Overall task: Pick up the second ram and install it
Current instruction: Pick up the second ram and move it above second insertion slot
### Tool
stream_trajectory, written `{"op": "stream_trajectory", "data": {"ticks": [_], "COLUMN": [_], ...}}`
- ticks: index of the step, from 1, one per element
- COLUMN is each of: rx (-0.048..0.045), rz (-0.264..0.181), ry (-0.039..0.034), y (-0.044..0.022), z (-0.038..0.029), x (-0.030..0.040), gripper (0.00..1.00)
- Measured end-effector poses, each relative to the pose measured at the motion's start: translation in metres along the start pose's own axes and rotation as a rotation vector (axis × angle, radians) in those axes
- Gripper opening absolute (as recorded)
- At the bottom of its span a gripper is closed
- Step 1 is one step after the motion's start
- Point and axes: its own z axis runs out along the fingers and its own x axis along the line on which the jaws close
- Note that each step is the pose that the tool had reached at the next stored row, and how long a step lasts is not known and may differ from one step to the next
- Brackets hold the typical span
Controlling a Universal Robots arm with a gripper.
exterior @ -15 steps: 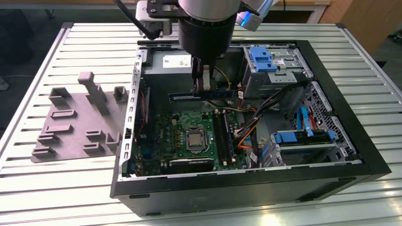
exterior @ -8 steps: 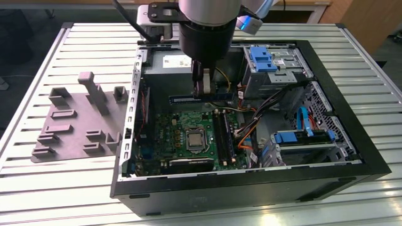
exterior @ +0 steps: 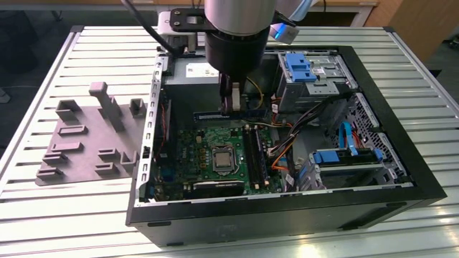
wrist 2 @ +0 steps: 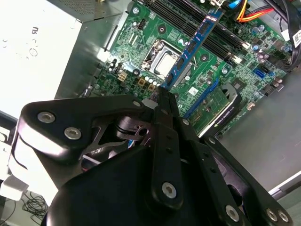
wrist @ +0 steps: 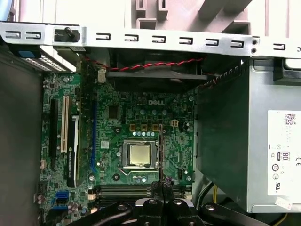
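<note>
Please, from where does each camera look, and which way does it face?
Exterior view: above the open case, looking down into it; the arm shows.
First wrist view: on the arm, facing the green board; the gripper shows.
Second wrist view: on the arm, looking along the gripper at the second ram it holds.
Shared: both wrist views show the processor socket.

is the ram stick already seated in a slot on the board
No, the hand grips the second ram above the green board, over the processor socket, clear of the slots.
</note>
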Motion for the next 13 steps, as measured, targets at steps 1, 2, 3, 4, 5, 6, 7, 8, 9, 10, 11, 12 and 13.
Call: {"op": "stream_trajectory", "data": {"ticks": [1, 2, 3, 4, 5, 6, 7, 8, 9, 10, 11, 12, 13], "rx": [0.0000, 0.0000, 0.0001, 0.0000, 0.0000, 0.0000, 0.0000, 0.0000, 0.0000, 0.0001, 0.0001, 0.0001, 0.0001], "rz": [0.000, 0.000, 0.000, 0.000, 0.001, 0.001, 0.001, 0.001, 0.001, 0.001, 0.001, 0.001, 0.002], "ry": [0.0001, 0.0000, 0.0000, 0.0001, 0.0001, 0.0001, 0.0001, 0.0001, 0.0001, 0.0000, 0.0000, 0.0000, 0.0000], "y": [-0.0001, -0.0001, -0.0002, -0.0003, -0.0003, -0.0004, -0.0004, -0.0005, -0.0005, -0.0006, -0.0006, -0.0007, -0.0008], "z": [0.0007, 0.0015, 0.0023, 0.0030, 0.0038, 0.0046, 0.0054, 0.0062, 0.0069, 0.0077, 0.0085, 0.0092, 0.0100], "x": [0.0003, 0.0005, 0.0007, 0.0010, 0.0012, 0.0015, 0.0017, 0.0019, 0.0022, 0.0024, 0.0026, 0.0029, 0.0031], "gripper": [0.11, 0.11, 0.11, 0.11, 0.11, 0.11, 0.11, 0.11, 0.11, 0.11, 0.11, 0.11, 0.11]}}
